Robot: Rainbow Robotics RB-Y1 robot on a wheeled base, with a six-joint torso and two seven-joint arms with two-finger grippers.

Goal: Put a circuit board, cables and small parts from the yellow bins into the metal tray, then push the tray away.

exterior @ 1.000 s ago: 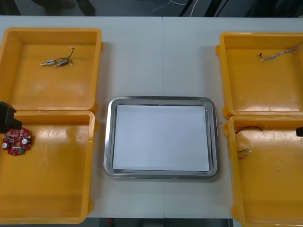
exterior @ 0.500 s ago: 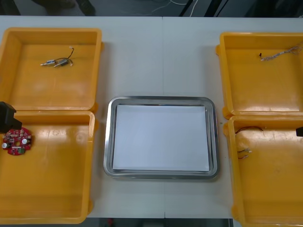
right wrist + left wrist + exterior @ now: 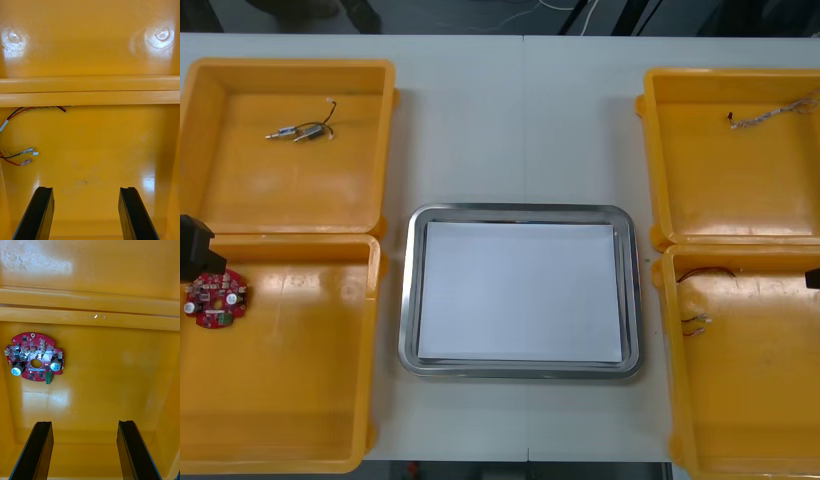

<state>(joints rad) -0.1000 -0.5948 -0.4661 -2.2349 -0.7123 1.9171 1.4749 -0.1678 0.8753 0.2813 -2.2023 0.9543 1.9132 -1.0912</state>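
Red circuit board (image 3: 34, 362) lies flat on the floor of the near left yellow bin (image 3: 300, 400). It sits beyond the fingertips of the left gripper (image 3: 85, 423), ahead of one finger rather than in line with the gap. We note the left gripper's fingers wide apart, gripping nothing, clear of the board.

The right gripper (image 3: 86, 189) hangs over the near right yellow bin (image 3: 750, 400), its fingers also spread and empty. A red and yellow cable (image 3: 17, 156) lies ahead of it, off to one finger's side, apart from both.

Between the two grippers we see the metal tray (image 3: 408, 290), white inside.

Farther out from the left gripper, small metal parts (image 3: 295, 131) lie in the far left bin (image 3: 280, 190). Farther out from the right gripper, a twisted pale cable (image 3: 770, 115) lies in the far right bin (image 3: 730, 190).
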